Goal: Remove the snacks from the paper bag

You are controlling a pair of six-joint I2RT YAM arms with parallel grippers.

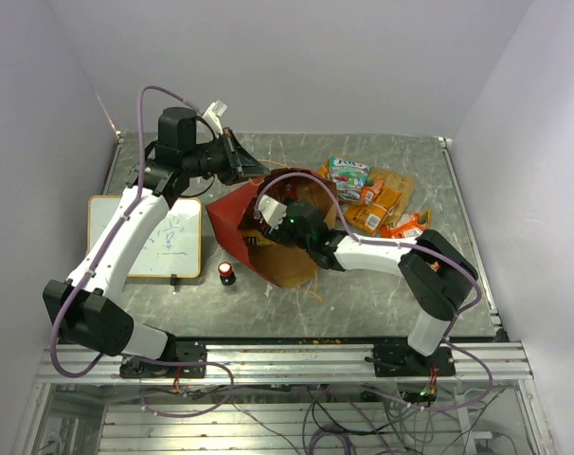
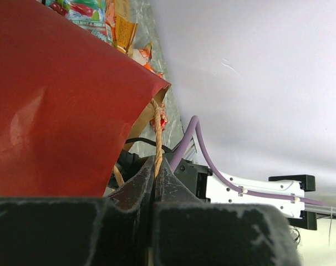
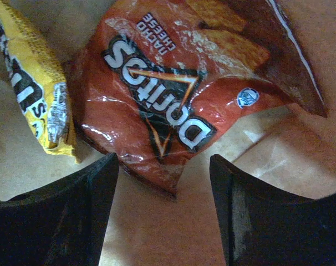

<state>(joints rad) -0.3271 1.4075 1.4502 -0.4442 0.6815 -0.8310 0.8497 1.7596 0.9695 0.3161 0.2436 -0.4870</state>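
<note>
Doritos bag (image 3: 168, 111): inside paper bag (image 2: 57, 100), beside yellow packet (image 3: 35, 94).
Right gripper (image 3: 162, 166): jaws apart over its corner; lower squarely, pinch only this packet.
Left gripper (image 2: 155, 183): clamped on cord handle (image 2: 157, 133).

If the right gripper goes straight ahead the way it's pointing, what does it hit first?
Most likely the red chip bag, lying inside the paper bag dead ahead of the open right gripper. The yellow packet sits off to one side.
</note>
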